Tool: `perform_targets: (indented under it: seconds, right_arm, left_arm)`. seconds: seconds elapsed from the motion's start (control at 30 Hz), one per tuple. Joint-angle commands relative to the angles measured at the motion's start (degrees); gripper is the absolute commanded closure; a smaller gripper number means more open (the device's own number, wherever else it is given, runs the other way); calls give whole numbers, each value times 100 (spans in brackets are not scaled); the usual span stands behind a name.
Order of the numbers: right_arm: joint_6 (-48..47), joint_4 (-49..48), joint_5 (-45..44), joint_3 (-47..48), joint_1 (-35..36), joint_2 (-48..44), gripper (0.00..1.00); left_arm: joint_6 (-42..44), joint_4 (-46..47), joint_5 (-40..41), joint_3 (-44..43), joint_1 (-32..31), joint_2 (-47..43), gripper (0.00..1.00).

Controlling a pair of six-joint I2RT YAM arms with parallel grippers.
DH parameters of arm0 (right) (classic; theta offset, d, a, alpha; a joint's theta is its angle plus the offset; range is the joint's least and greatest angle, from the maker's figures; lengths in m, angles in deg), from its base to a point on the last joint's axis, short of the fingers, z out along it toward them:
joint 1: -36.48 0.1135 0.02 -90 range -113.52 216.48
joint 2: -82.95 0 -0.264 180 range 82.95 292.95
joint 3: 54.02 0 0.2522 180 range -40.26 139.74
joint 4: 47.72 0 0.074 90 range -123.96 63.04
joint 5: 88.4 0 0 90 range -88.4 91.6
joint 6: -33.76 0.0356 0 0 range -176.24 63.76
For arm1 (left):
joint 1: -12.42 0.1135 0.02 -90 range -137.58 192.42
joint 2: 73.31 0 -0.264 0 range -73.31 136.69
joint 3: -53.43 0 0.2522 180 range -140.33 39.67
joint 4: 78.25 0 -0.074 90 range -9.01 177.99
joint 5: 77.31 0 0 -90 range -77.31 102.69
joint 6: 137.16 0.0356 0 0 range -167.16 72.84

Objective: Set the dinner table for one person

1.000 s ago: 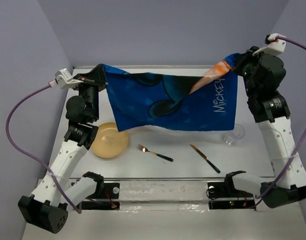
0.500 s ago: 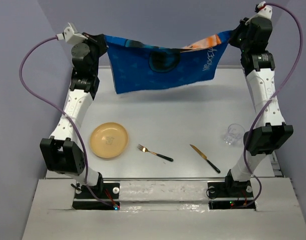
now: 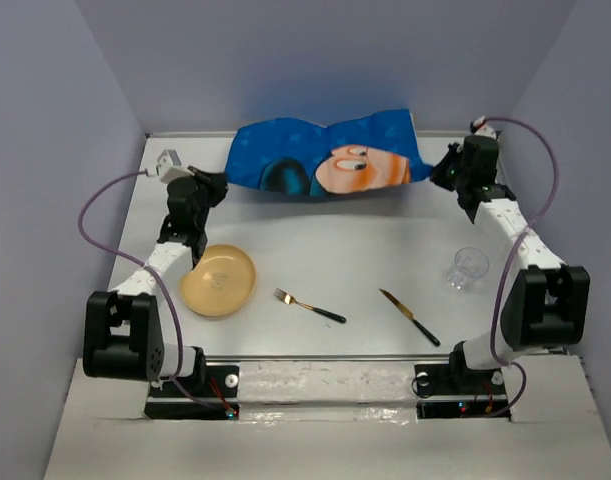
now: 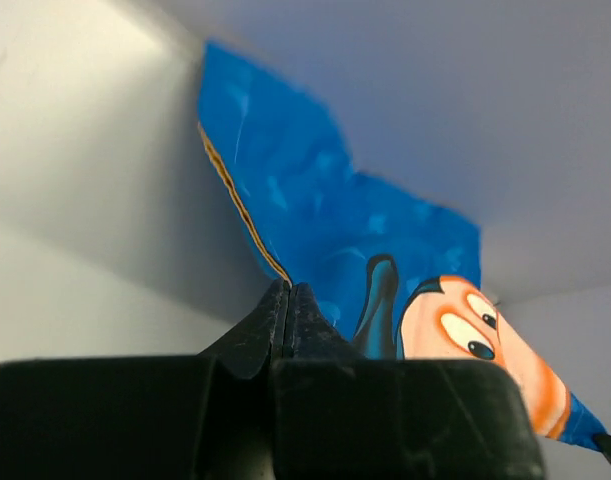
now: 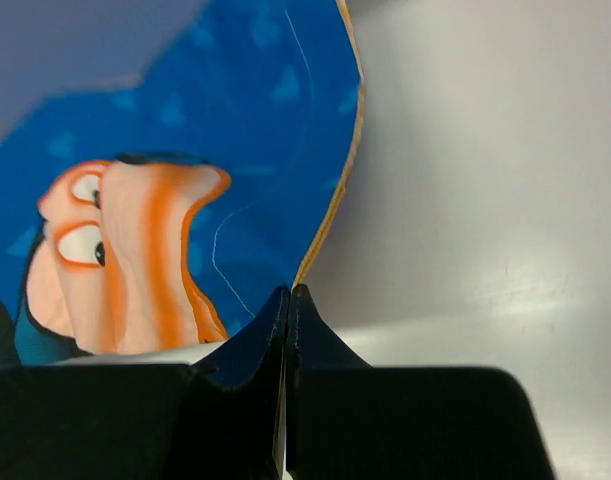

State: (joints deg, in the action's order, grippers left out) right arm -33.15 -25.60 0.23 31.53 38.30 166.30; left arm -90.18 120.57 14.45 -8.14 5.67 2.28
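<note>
You've got bare dinner table through the middle, between the placemat and the cutlery nearer the bases. That mat spans the far end, pinched at its corners by the left gripper and right gripper, so there's no way through back there. The yellow plate sits just beside the left arm. The clear glass stands close to the right arm. The fork and knife lie apart near the front, with a bare gap between them.
</note>
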Motion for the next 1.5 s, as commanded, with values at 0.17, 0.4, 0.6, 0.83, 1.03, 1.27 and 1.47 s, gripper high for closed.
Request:
perform_targets:
  seconds: [0.17,0.4,0.6,0.83,1.03,1.27,1.47]
  right_arm:
    - [529,-599,93,-1386,-121,709,100]
    - [591,-581,-48,-2457,-174,-20,100]
    - [626,-335,-206,-2986,-174,-881,100]
    - [697,-212,-233,-3514,-174,-1436,100]
    - [758,-212,-259,-3619,-174,-1374,100]
    - [662,-186,-128,-3505,-174,-1453,85]
    - [503,-98,531,-3444,-174,-1655,48]
  left_arm:
    - [-575,1532,-677,1660,340,606,100]
    - [-505,1278,-299,2600,349,-219,100]
    - [-417,1040,-237,3005,349,-563,100]
    - [-356,803,-71,3261,349,-1029,100]
    - [-259,592,-62,3515,349,-1521,100]
    - [-277,539,-150,3726,358,-1820,76]
    - [-312,285,-141,3621,349,-2250,30]
